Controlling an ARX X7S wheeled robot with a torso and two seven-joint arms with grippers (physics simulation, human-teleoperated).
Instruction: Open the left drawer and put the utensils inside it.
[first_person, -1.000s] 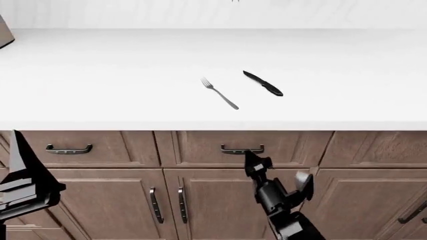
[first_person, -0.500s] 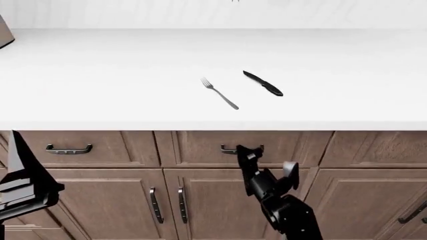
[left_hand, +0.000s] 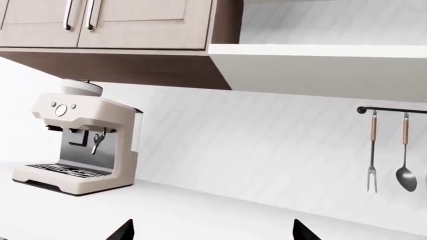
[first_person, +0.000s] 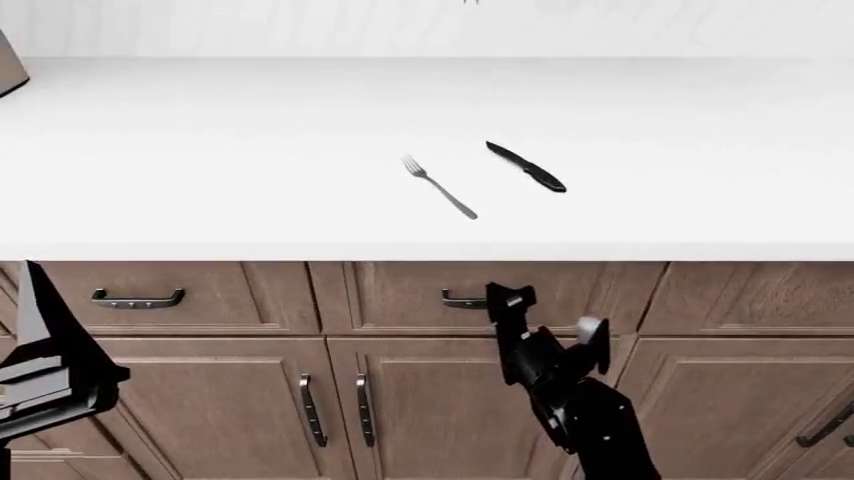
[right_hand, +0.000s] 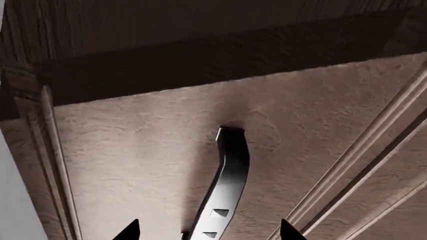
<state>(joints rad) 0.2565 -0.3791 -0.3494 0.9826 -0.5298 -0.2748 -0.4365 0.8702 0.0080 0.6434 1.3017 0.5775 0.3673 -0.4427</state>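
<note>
The silver fork (first_person: 439, 186) and the black knife (first_person: 526, 166) lie side by side on the white countertop (first_person: 200, 150). Below its edge is the middle drawer (first_person: 400, 285), shut, with a curved dark handle (first_person: 463, 300). My right gripper (first_person: 550, 314) is open right in front of that handle. In the right wrist view the handle (right_hand: 228, 180) runs between the spread tips of the right gripper (right_hand: 208, 232), not clamped. My left gripper (first_person: 47, 340) hangs low at the far left, open and empty. The left gripper (left_hand: 212, 232) faces the back wall in its wrist view.
Another drawer with its own handle (first_person: 138, 298) sits further left. Cabinet doors with vertical handles (first_person: 310, 409) are below the drawers. A coffee machine (left_hand: 80, 145) stands on the counter under upper cabinets (left_hand: 133, 25). A meat fork (left_hand: 372, 152) and a spoon (left_hand: 405, 152) hang on a wall rail.
My right gripper has risen slightly and closed in on the drawer handle, first shifting left and then back right. The left arm, fork and knife have not moved.
</note>
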